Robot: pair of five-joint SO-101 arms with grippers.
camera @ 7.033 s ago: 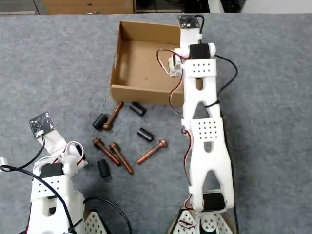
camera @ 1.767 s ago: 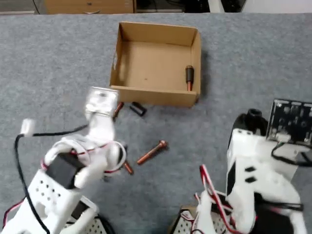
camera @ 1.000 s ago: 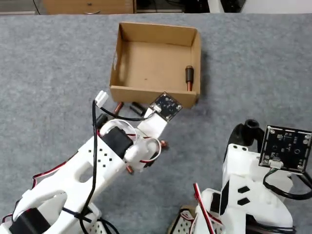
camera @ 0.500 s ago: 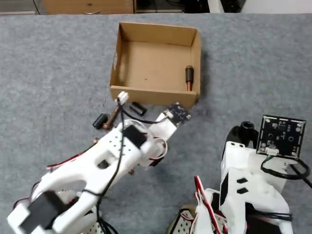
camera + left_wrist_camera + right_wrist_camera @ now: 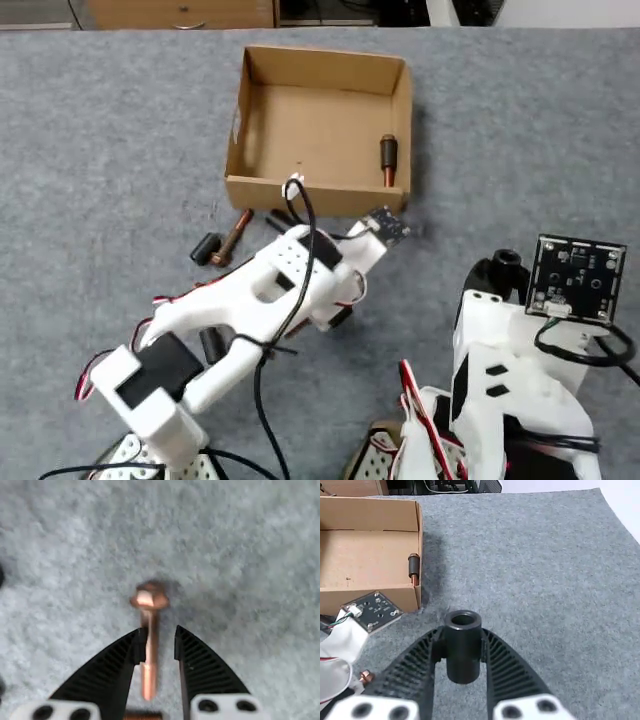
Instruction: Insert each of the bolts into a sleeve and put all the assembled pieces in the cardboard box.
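The cardboard box holds one sleeved bolt (against its right wall). The right gripper clamps a black sleeve upright. The left gripper, swung across from the left, straddles a bolt on the mat, jaws slightly apart.

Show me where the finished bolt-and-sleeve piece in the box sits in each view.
High view: the assembled piece lies inside the cardboard box, against its right wall.
Right wrist view: same piece, against the box's side wall.
Left wrist view: aimed down at a loose bolt on the carpet.
Shared landmark: the box's front wall.
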